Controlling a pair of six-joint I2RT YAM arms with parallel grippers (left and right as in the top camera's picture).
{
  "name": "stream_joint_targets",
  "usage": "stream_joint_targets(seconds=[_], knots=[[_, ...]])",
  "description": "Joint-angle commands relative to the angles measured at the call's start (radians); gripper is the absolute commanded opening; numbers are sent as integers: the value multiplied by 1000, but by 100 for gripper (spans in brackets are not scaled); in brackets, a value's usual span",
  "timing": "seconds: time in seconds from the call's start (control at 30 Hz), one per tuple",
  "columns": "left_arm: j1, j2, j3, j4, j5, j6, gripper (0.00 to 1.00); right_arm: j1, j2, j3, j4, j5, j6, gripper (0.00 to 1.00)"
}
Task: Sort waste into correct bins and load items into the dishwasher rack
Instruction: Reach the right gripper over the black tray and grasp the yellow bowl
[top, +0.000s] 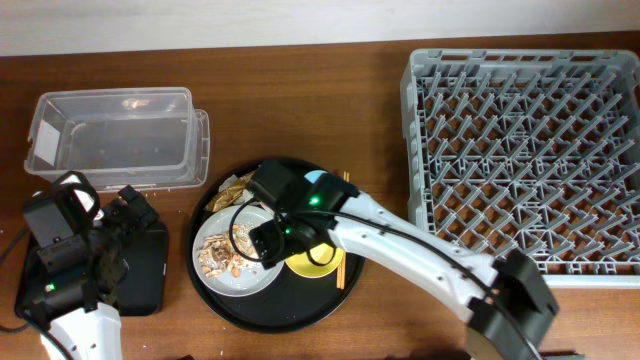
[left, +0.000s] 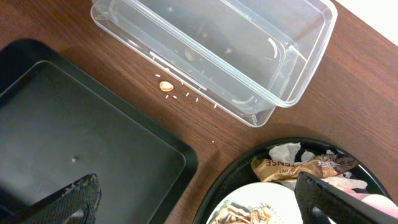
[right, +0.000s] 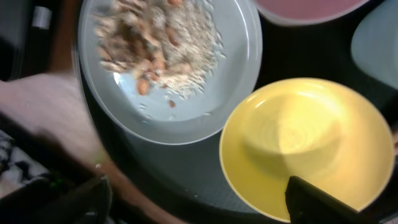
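**Fig.** Sorting station, three views.

- **Rack:** The dishwasher rack (top: 525, 150) stands at the R end of the counter (top: 320, 90), apart from the round black tray (top: 262, 316) at ctr.
- **On the round tray:**
  - Grey plate (top: 208, 262) w/ food scraps (top: 222, 256).
  - Yellow bowl (top: 318, 264) just beside the plate.
  - Gold-and-white wrappers (top: 232, 188) at the rim nearest the tub.
  - Chopsticks (top: 344, 272) along the bowl's R side.
  - Pink cup (right: 305, 7) and blue cup (right: 377, 37), seen at the frame edges of the R wrist view.
- **Bins:** The clear tub (top: 115, 135) and the shallow black tray (top: 150, 282) lie at L, near each other. Several crumbs sit on the counter by the tub.
- **L tool** (left: 194, 186): jaws wide, nothing held, above the shallow tray.
- **R tool** (right: 193, 193): jaws wide, nothing held, over the plate/bowl border.
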Motion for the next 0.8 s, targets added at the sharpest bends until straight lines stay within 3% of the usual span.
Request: stream_joint_targets(seconds=[0.0, 0.17, 0.33, 0.77], knots=[[4, 3, 14, 2, -7, -10, 99, 18, 57, 18, -5, 90, 131, 73], [4, 3, 14, 2, -7, -10, 99, 84, 100, 17, -17, 294, 248, 57], [4, 3, 14, 2, -7, -10, 99, 140, 151, 16, -10, 386, 308, 51], [4, 3, 14, 2, -7, -10, 99, 149, 218, 16, 47, 407, 308, 38]])
